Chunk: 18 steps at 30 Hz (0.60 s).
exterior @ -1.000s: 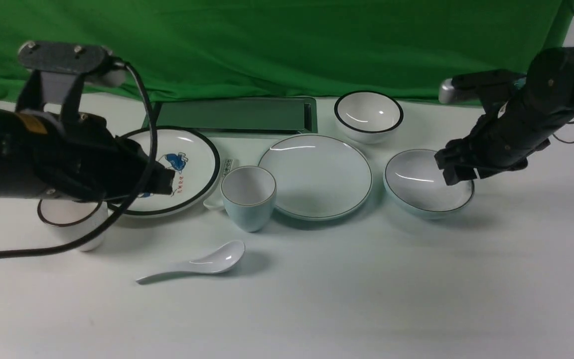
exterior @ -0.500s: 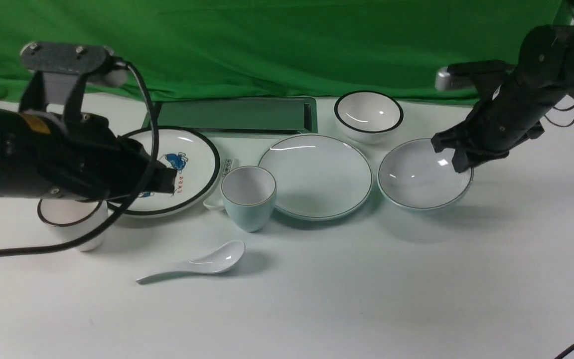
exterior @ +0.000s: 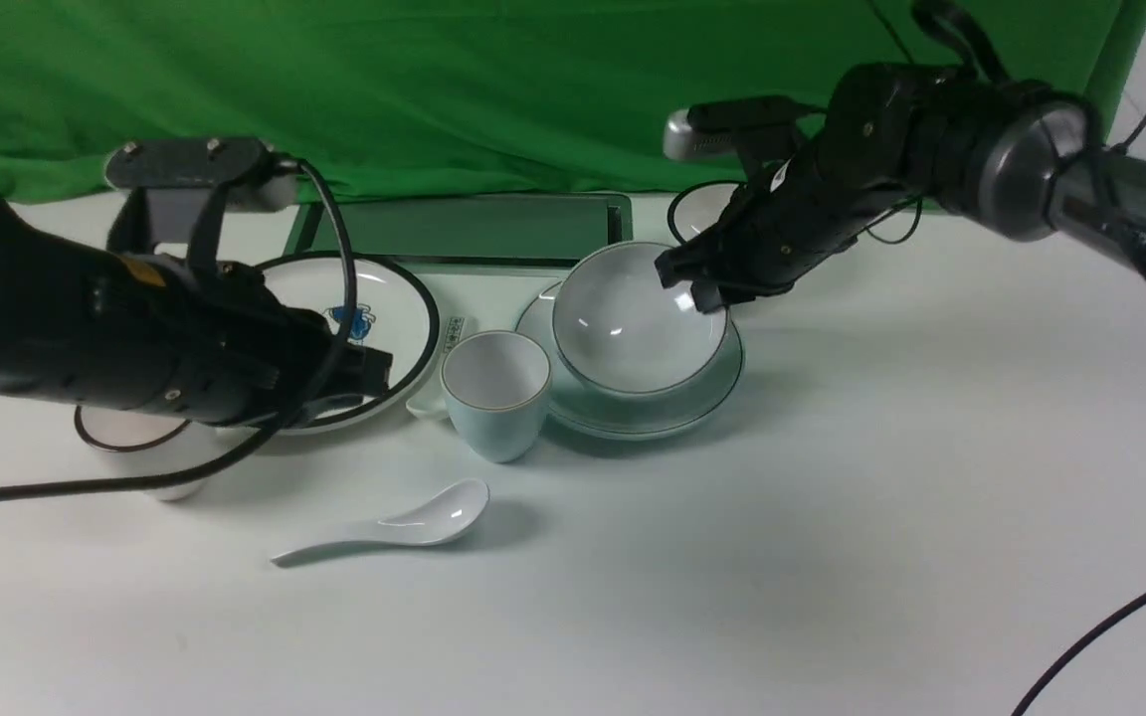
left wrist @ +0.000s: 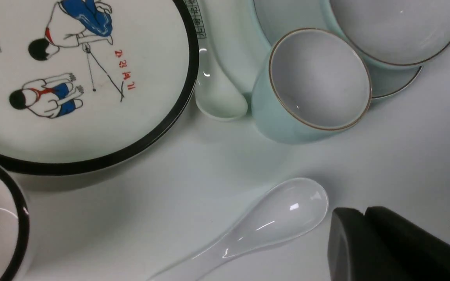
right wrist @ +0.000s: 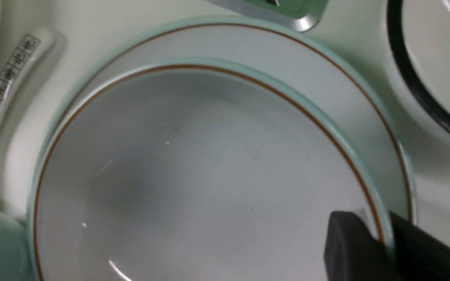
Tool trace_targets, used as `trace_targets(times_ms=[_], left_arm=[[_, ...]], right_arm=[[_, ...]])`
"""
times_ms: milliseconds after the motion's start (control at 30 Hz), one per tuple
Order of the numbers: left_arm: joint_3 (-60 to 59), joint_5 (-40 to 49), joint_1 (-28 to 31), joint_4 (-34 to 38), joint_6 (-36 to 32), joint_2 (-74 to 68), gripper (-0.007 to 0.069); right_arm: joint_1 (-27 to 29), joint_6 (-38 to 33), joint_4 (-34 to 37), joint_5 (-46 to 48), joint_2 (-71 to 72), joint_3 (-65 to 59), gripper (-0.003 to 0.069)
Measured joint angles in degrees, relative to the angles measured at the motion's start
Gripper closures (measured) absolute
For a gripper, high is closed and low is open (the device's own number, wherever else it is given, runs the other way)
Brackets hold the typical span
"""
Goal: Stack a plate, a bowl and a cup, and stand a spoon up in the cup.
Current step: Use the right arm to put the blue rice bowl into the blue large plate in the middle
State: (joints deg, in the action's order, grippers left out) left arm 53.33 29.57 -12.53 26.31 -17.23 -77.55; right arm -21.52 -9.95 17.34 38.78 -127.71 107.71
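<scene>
My right gripper is shut on the rim of the pale blue bowl and holds it tilted over the pale blue plate. In the right wrist view one finger is inside and one outside the bowl's rim, with the plate's rim beneath. The pale blue cup stands upright just left of the plate. The plain white spoon lies on the table in front of the cup. My left gripper is shut and empty, left of the cup; in its wrist view it is near the spoon's bowl.
A black-rimmed cartoon plate lies left of the cup, with a marked spoon between them. A black-rimmed white bowl stands behind the right gripper. A dark-rimmed white cup sits under my left arm. A green tray lies at the back.
My right gripper has lifted the bowl from the table at the right and carried it left over the plate. My left arm has shifted a little to the right.
</scene>
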Motion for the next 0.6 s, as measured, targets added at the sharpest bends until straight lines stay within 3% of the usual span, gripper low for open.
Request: trace_targets(times_ms=[167, 300, 367, 467, 600], left_arm=[[2.3, -0.4, 0.0, 1.4, 0.0, -4.2, 0.0583], [7.4, -0.4, 0.0, 1.9, 0.0, -9.1, 0.0494], [12.6, 1.2, 0.0, 1.1, -0.1, -13.5, 0.0412], [18.7, 6.3, 0.0, -0.9, -0.1, -18.3, 0.0337], [25.0, 10.7, 0.0, -2.7, -0.1, -23.3, 0.0315]], right_arm=[[-0.1, 0.9, 0.2, -0.7, -1.3, 0.7, 0.0562], [-0.1, 1.0, 0.2, -0.7, -1.5, 0.9, 0.0443], [-0.1, 1.0, 0.1, -0.1, -1.3, 1.0, 0.0339], [-0.1, 0.3, -1.6, 3.5, 1.2, 1.0, 0.0267], [-0.1, -0.5, -5.5, 8.8, 6.5, 1.0, 0.0263]])
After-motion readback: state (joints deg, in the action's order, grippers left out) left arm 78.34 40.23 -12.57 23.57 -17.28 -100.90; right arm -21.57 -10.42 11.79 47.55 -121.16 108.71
